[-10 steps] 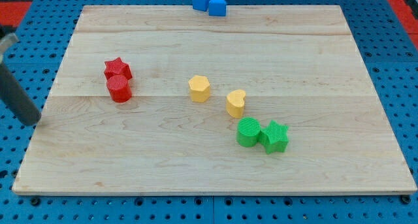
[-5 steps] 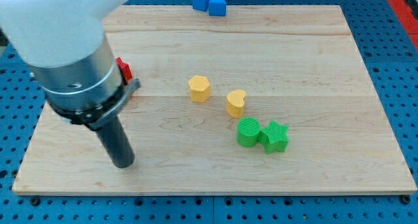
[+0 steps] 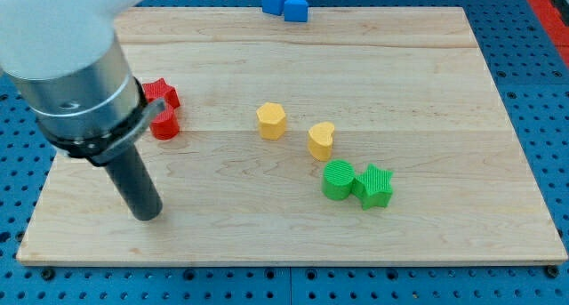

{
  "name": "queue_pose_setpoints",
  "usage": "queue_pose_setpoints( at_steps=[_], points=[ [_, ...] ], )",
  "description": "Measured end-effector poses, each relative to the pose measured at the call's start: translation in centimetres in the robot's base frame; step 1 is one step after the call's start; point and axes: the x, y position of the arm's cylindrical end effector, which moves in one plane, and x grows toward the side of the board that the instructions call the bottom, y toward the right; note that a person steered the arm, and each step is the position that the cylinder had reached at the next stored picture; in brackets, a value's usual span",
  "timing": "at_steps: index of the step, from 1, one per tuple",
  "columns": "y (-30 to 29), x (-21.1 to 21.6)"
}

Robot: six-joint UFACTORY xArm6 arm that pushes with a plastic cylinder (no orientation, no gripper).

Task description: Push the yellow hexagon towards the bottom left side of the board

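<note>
The yellow hexagon (image 3: 271,121) sits near the middle of the wooden board (image 3: 427,74). A yellow heart block (image 3: 321,140) lies just to its lower right. My tip (image 3: 147,214) rests on the board at the lower left, well to the left of and below the hexagon, not touching any block. The arm's large grey body (image 3: 71,74) fills the upper left of the view and hides part of the board and of the red blocks.
A red star (image 3: 163,93) and a red cylinder (image 3: 164,124) sit at the left, partly hidden by the arm. A green cylinder (image 3: 337,180) and a green star (image 3: 374,185) touch at lower right. Two blue blocks (image 3: 284,1) sit at the top edge.
The arm swung in from the left edge onto the board, then shifted a little back to the left and up. No block has moved.
</note>
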Motion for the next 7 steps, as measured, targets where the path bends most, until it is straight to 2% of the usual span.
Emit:
queue_pose_setpoints(
  at_steps=[2, 4, 5, 7],
  points=[
    [-0.9, -5.1],
    [1.0, -6.5],
    [7.2, -6.5],
    [14.6, -9.6]
  ],
)
